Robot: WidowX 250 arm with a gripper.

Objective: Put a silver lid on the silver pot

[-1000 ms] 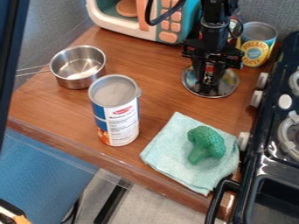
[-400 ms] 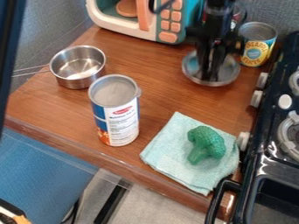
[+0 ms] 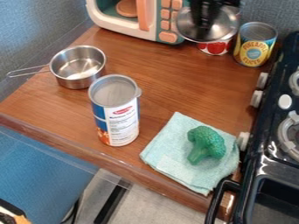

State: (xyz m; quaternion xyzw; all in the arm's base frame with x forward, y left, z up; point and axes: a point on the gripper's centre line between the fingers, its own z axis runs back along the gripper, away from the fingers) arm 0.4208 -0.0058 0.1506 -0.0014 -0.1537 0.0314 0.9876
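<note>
- My claw (image 3: 204,31) is closed on the silver lid (image 3: 227,27), gripping it about its middle, so I count the pick-up as done.
- I have the lid up off the surface (image 3: 166,83), in front of the toy microwave (image 3: 160,22) and partly hiding a red can (image 3: 215,47).
- The silver pot (image 3: 78,68) sits open and upright toward the far left of my view, well apart from the lid, its handle (image 3: 26,71) pointing left.
- What's left, as I judge it: carry the lid across, centre it over the rim, lower it and let go.
- I'd call it roughly halfway.
- The tall canister (image 3: 116,116) stands just beside the pot, so I'd want to come in high and avoid clipping it.
</note>
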